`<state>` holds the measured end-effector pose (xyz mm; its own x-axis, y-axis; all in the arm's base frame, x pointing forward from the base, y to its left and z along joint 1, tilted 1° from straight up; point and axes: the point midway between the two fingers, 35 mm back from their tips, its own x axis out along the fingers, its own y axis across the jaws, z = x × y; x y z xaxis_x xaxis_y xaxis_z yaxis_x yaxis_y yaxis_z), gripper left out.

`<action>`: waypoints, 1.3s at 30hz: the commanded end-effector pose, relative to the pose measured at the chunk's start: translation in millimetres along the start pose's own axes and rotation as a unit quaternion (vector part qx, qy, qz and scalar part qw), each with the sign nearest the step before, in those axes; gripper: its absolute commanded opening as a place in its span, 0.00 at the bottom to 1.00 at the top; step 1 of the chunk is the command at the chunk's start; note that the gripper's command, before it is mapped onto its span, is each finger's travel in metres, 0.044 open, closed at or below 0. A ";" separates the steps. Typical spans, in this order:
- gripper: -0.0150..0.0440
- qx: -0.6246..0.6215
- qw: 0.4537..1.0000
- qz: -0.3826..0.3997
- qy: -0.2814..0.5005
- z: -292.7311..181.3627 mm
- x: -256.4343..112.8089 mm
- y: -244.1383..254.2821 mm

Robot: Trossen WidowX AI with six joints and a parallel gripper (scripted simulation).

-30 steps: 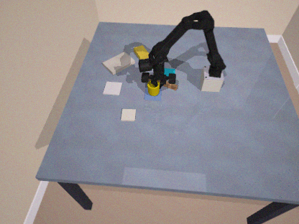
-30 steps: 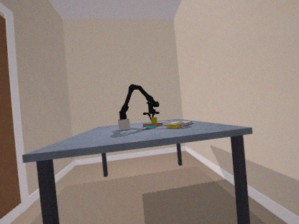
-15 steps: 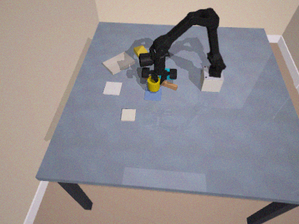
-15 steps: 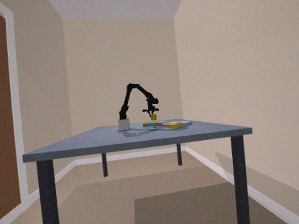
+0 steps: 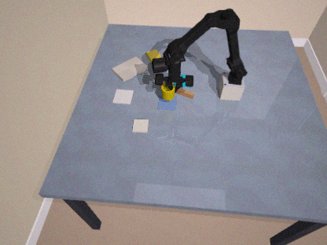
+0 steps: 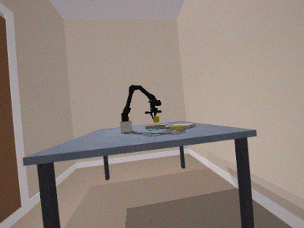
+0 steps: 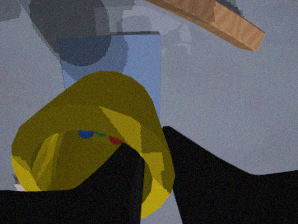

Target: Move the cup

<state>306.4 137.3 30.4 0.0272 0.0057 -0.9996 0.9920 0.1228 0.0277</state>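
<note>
- far left of the top view: a pale slab (image 5: 126, 71) (image 6: 185, 125) and, just beside it, a white pad (image 5: 123, 96), nothing standing on it.
- next, nearer the front edge: a cream pad (image 5: 140, 126), also bare. cup not delivered to either pale square.
- behind, a yellow block (image 5: 153, 55) (image 6: 176, 128) lies on the surface (image 5: 236, 157) (image 6: 84, 142) (image 7: 250, 100); no part in the job, i judge.
- mid-view: a blue pad (image 5: 167, 105) (image 7: 142, 55), shadow across part of it. the cup (image 5: 168, 94) (image 6: 156, 119) (image 7: 95, 92) shows close by it from above, but the exterior view has it in the air.
- wrist view, inside the cup: a blue marble (image 7: 86, 134), a green one (image 7: 101, 134), a red one (image 7: 115, 140). no spilled marbles seen; full count hidden.
- gripper (image 5: 174, 89) (image 6: 153, 117) (image 7: 152, 133) is clamped on the cup wall, one finger inside, one outside.
- right of that: a cyan piece (image 5: 183, 78) (image 6: 153, 129) and a wooden block (image 5: 185, 93) (image 6: 155, 127), low on the surface. arm base (image 5: 231, 93) (image 6: 126, 127) further right.
- progress: grasp and lift done. left: any remaining carry, level lowering, release. which pad is the target, cannot tell.
</note>
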 end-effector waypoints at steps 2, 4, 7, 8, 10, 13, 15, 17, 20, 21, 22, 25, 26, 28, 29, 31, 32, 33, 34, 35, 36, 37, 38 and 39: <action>0.25 0.000 1.000 0.000 0.000 2.3 0.2 -0.7; 0.25 0.000 1.000 0.001 0.000 5.4 0.1 -1.9; 0.25 0.001 1.000 0.001 -0.001 11.5 0.1 -4.4; 0.25 0.001 1.000 0.002 -0.001 13.4 0.3 -5.3; 0.25 0.001 1.000 0.002 -0.001 17.4 0.6 -7.1; 0.25 0.001 1.000 0.002 -0.002 23.6 1.2 -9.9; 0.25 0.001 1.000 0.003 -0.002 27.9 1.5 -11.8; 0.25 0.001 1.000 0.003 -0.002 32.5 1.8 -13.8; 0.25 0.001 1.000 0.003 -0.002 39.5 2.2 -16.9; 0.25 0.001 1.000 0.003 -0.002 42.0 2.3 -18.0; 0.25 0.001 1.000 0.003 -0.003 44.5 2.5 -19.1; 0.25 0.001 1.000 0.003 -0.003 51.9 2.8 -22.3; 0.25 0.001 1.000 0.003 -0.003 54.1 2.9 -23.3; 0.25 0.001 1.000 0.003 -0.003 58.6 3.0 -25.2; 0.25 0.001 1.000 0.003 -0.003 60.9 3.1 -26.2; 0.25 0.001 1.000 0.003 -0.004 65.4 3.2 -28.1; 0.25 0.001 1.000 0.003 -0.004 67.7 3.3 -29.0; 0.25 0.001 1.000 0.003 -0.004 69.9 3.3 -30.0; 0.25 0.001 1.000 0.003 -0.004 72.2 3.4 -30.9; 0.25 0.001 1.000 0.003 -0.004 74.5 3.4 -31.9; 0.25 0.001 1.000 0.003 -0.004 76.5 3.4 -32.8; 0.25 0.001 1.000 0.003 -0.004 78.6 3.4 -33.6; 0.25 0.001 1.000 0.003 -0.004 80.7 3.4 -34.5; 0.25 0.001 1.000 0.003 -0.004 82.8 3.4 -35.3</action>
<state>282.0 57.8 22.7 0.0188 -0.0028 -0.9998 0.9927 0.1191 0.0183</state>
